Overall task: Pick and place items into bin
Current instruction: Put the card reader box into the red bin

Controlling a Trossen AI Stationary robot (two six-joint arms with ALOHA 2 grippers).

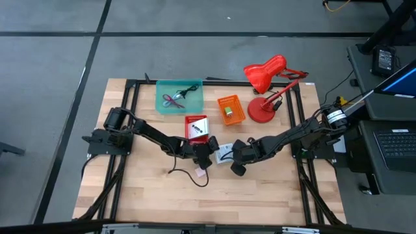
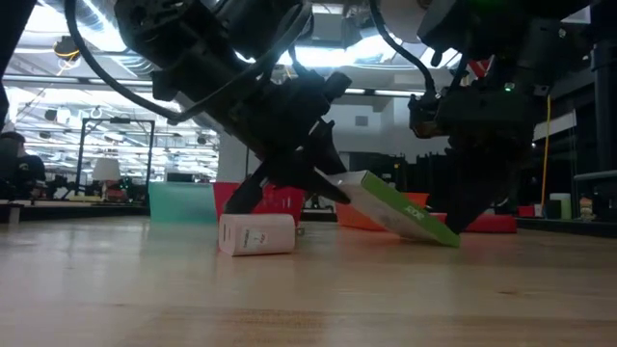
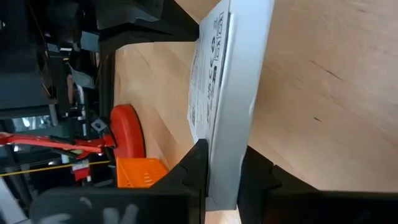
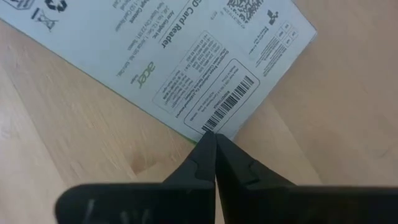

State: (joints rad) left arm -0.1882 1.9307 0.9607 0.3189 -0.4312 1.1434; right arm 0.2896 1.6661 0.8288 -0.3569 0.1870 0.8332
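A flat white printed packet (image 1: pixel 224 153) with a green edge lies between my two grippers at the table's middle. In the low view the packet (image 2: pixel 400 212) is tilted, its right end on the wood. My left gripper (image 1: pixel 209 153) is shut on its raised end. My right gripper (image 4: pixel 215 138) is shut, its tips at the packet's low end. A red basket with a white packet (image 1: pixel 196 127) in it stands behind them. A small pale block (image 2: pixel 255 234) rests on the table nearer the front. The teal bin (image 1: pixel 179 96) holds cables. My left gripper pinches the packet's left end (image 3: pixel 222 177) between its two fingers (image 3: pixel 191 177), slanting down from the table's left. That end (image 2: pixel 337 185) is lifted; the opposite end (image 2: pixel 445 236) stays on the table, so the packet slants. My right gripper's shut fingertips (image 4: pixel 208 146) meet the packet's edge beside the barcode (image 4: pixel 227 106), slanting down from the right. That end rests on the wood.
An orange basket (image 1: pixel 230 109) and a red desk lamp (image 1: pixel 265 78) with its round base (image 1: pixel 261 112) stand behind the grippers toward the far right. The black frame rails (image 1: pixel 130 97) border the wooden table. Bare wood lies toward the near edge.
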